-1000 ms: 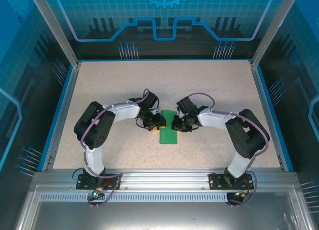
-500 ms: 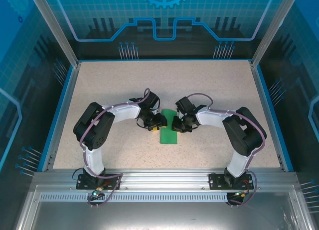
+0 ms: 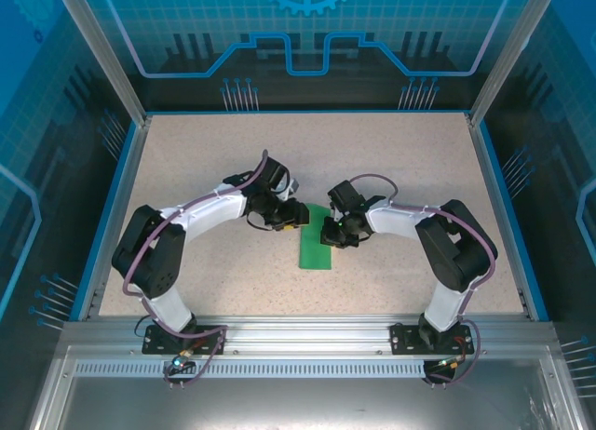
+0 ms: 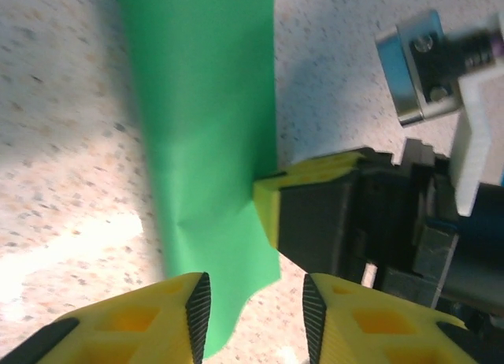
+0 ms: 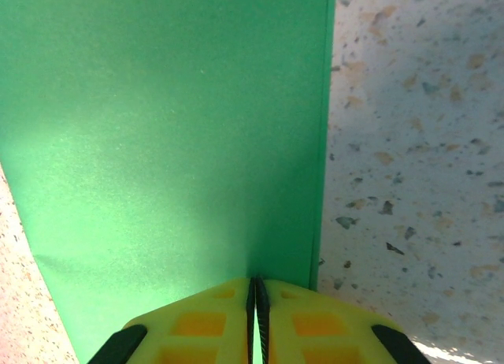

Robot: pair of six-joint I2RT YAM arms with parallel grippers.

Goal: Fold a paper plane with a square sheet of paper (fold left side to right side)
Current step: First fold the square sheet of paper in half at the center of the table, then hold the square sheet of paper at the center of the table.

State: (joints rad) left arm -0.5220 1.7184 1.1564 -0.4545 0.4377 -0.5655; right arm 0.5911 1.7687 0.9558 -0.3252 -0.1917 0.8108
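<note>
Swung wide since a second ago, the left arm [image 3: 186, 221] now has its elbow out toward the left of the top view, and its gripper has slid up toward the sheet's upper left corner; the right arm has barely shifted and the paper lies where it lay

And the green sheet of paper [image 3: 317, 246] sits at the centre of the top view, folded into a narrow upright strip, flat on the speckled table [image 3: 400, 160]. From the left wrist it runs from the top of the frame down to the bottom centre, with a faint crease low down and a slightly curved lower corner

At its upper left end, the left gripper [image 3: 294, 216] has its yellow fingers spread, a clear gap between them, and the sheet's corner shows in that gap on the table below, nothing pinched. On the strip's right edge, the right gripper [image 3: 331, 233] has its fingers pressed tight together, only a thin dark seam between them, tips down right by the sheet's right edge; whether paper is caught in that seam, can't tell

Both arms curve inward from their bases at the bottom of the top view
</note>
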